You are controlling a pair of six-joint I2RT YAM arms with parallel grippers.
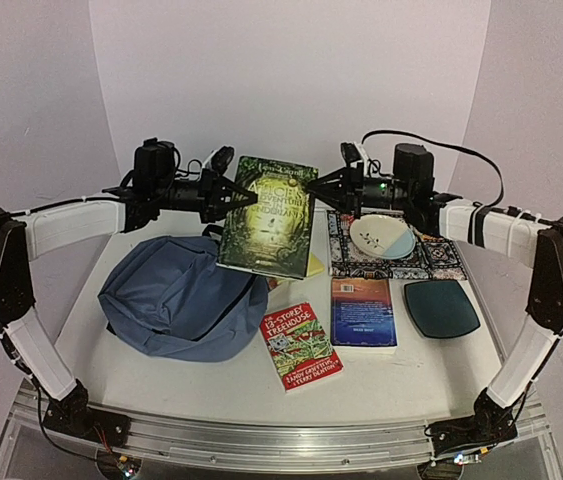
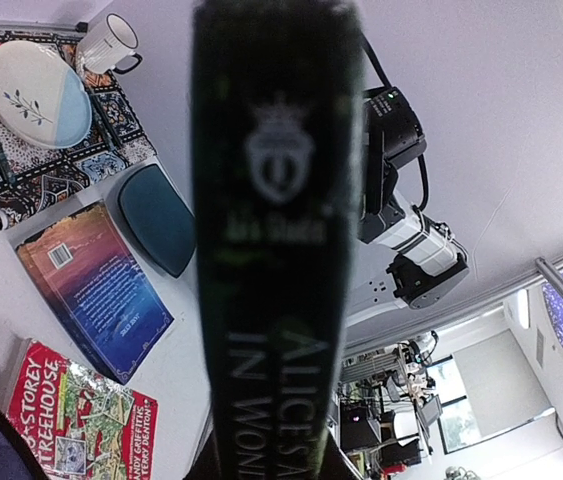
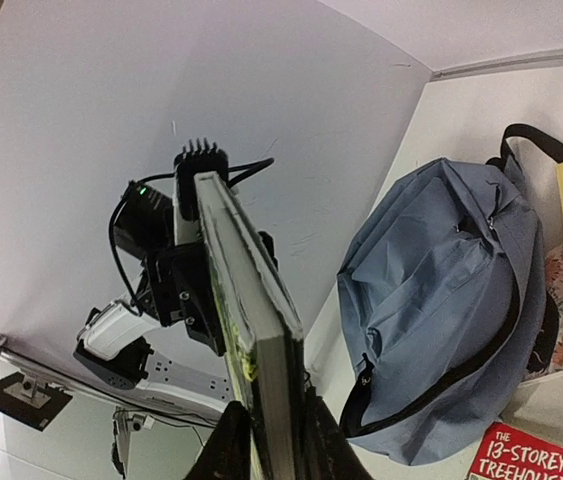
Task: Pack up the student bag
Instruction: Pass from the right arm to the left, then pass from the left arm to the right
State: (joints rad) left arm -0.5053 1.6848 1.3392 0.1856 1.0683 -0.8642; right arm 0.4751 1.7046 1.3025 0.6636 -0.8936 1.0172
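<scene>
1. Top external view: we record the left gripper (image 1: pixel 229 198) and the right gripper (image 1: pixel 319 186) raised above the table (image 1: pixel 211 385), facing each other, with a green Alice book (image 1: pixel 269 215) held in the air between them.
2. We find the left gripper closed on the book's left edge. In its wrist view the dark spine, lettered "ALICE'S", fills the centre of the frame.
3. We find the right gripper clamped on the opposite edge. In its wrist view the book stands edge-on, rising from between its two fingers (image 3: pixel 229 445).
4. The student bag (image 1: pixel 181 295) lies slumped on the table left of centre, under the left arm, lower than the held book and apart from both grippers. A dark zipper line curves across its slate-blue fabric, and a black strap shows at its far end.
5. A red 13-Storey Treehouse book (image 1: pixel 301 345) lies flat just right of the bag. A blue paperback (image 1: pixel 363 312) lies beside it, back cover up, and a dark teal dish (image 1: pixel 441 307) sits further right.
6. A patterned mat (image 1: pixel 441 258) at the far right carries a white and pale blue plate (image 1: pixel 381 237). A white mug (image 2: pixel 109 45) stands at the mat's corner.
7. A yellow book (image 1: pixel 315 266) lies partly hidden beneath the held book.
</scene>
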